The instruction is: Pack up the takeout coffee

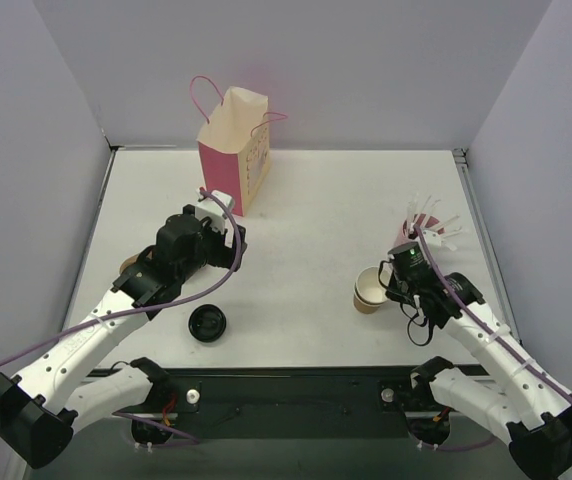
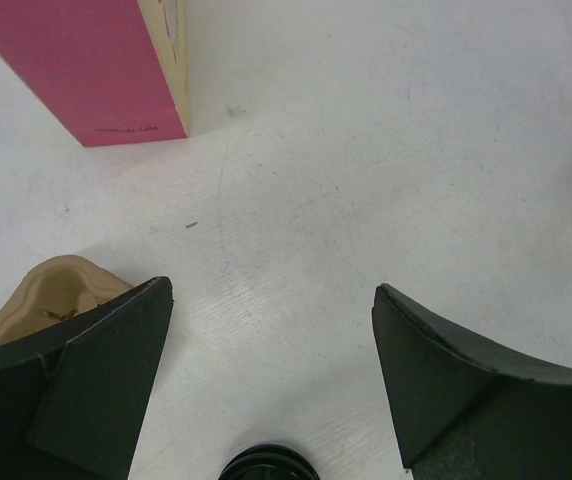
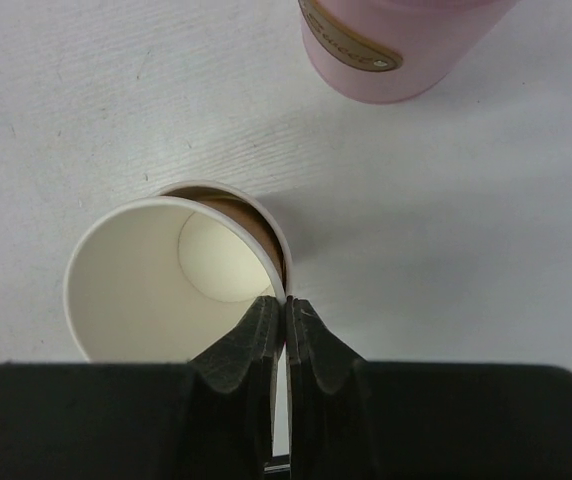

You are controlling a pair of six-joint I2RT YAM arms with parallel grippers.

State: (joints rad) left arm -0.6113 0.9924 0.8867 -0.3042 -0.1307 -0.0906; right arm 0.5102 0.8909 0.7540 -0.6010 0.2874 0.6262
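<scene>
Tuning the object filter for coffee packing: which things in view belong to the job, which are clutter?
Job, most likely: paper cup, rim pinched in the jaws of the right gripper; black lid; paper bag; moulded tan cup carrier.
Lying about: pink cup of white sticks.

Bare counter (image 1: 326,220) lies open right of the paper bag (image 1: 234,150). Before the bag hangs the left gripper (image 2: 272,290); nearer, a black lid (image 1: 208,324); far right, paper cups (image 1: 371,290).

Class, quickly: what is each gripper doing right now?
Left gripper: open, holding nothing.
Right gripper: closed on the rim of the lidless paper cup.
</scene>
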